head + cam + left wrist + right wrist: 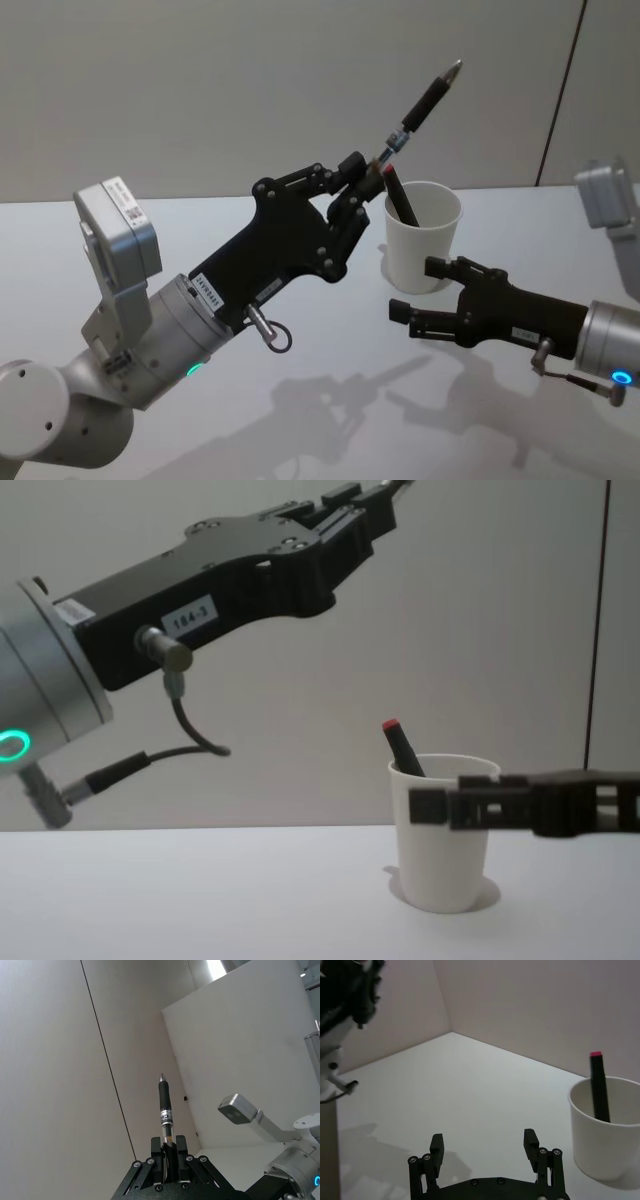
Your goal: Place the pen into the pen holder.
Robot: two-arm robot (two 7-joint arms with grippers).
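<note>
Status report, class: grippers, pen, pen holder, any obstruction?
Left gripper shut on pen, held high, tip up. Right gripper open beside pen holder. Red-tipped black marker already leaning inside it.

Straight above the pen holder [423, 250] the air is free; a red-capped marker [402, 203] leans inside against its left rim. The right end effector [412, 288], fingers spread, crowds the cup's near side. Left of it the desk [330, 335] lies bare under the raised left end effector [368, 178] gripping the pen [425, 100].
</note>
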